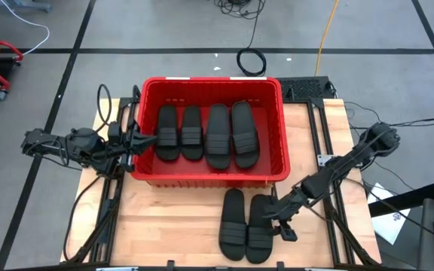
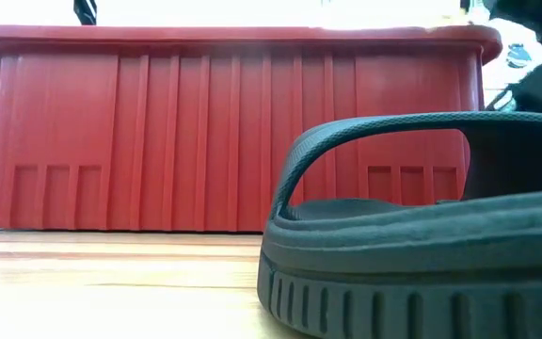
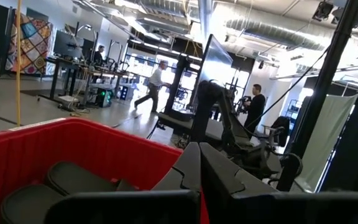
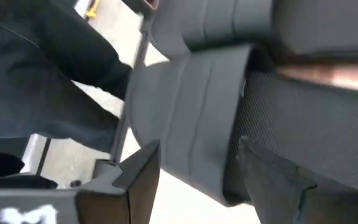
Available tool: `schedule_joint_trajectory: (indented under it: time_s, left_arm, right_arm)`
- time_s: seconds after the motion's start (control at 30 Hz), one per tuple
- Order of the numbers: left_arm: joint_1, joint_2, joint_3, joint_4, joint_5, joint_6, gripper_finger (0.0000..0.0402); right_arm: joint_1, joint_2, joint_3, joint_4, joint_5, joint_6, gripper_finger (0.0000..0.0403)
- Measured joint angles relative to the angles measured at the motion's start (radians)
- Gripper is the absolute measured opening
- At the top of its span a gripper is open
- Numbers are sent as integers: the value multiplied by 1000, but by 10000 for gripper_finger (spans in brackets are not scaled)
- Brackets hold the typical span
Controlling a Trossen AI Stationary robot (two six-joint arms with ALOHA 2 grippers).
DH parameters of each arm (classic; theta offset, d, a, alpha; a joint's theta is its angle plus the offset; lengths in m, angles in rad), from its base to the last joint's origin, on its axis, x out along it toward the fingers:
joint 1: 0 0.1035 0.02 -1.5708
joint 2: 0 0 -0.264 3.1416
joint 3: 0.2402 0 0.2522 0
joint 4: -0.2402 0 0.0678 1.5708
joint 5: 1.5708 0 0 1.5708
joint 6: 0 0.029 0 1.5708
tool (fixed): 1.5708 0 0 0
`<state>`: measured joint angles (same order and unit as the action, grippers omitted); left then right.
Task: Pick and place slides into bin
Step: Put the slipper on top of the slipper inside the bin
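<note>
Slide (image 2: 422,235) fills the low view right at the lens, bin (image 2: 233,132) wall behind it. From above I count four slides in the bin (image 1: 211,90) and two on the table in front of it. Right gripper (image 1: 281,218) is part open, down at the outer of those two, slide (image 1: 261,227), at its bin-side end; its wrist view shows the ribbed strap (image 4: 191,118) between the fingers, so I read it as about to grip, nothing grasped yet. I can't tell if the fingers touch the strap.

Left gripper (image 1: 143,139) is clenched, empty, hovering over the bin's left wall beside the end slide (image 1: 168,132).

Risks as I see them:
- Neighbour slide (image 1: 233,223) lies just beside the target; closing could snag or drag it too.
- Rubbery strap may flex and slip, so the slide swings on lift and clips the bin rim.
- Left arm sits over the bin; a right-arm drop on that side could collide.
</note>
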<state>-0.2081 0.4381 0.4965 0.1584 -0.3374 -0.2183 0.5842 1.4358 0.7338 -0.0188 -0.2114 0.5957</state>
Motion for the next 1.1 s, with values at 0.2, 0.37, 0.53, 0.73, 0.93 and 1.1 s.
schedule_joint_trajectory:
  time_s: [0.2, 0.37, 0.53, 0.73, 0.93, 1.1]
  left_arm:
    - [0, 0, 0, -7, 0, -15, 14]
    - [0, 0, 0, -8, 32, -21, 9]
    - [-1, 0, 0, -14, 52, -22, 4]
    - [-1, 0, 0, -16, 52, -19, 18]
    - [-1, 0, 0, -22, 52, -5, 10]
    - [0, 0, 0, -22, 52, -4, 4]
  right_arm:
    - [-22, 97, 0, 53, -65, 34, 208]
    - [-34, 149, 0, 173, -147, 40, 205]
    - [-34, 172, 0, 221, -213, 59, 182]
    - [-34, 171, 0, 271, -234, 57, 134]
    - [-34, 166, 0, 279, -296, 50, 15]
    - [-34, 85, 0, 248, -347, 75, 6]
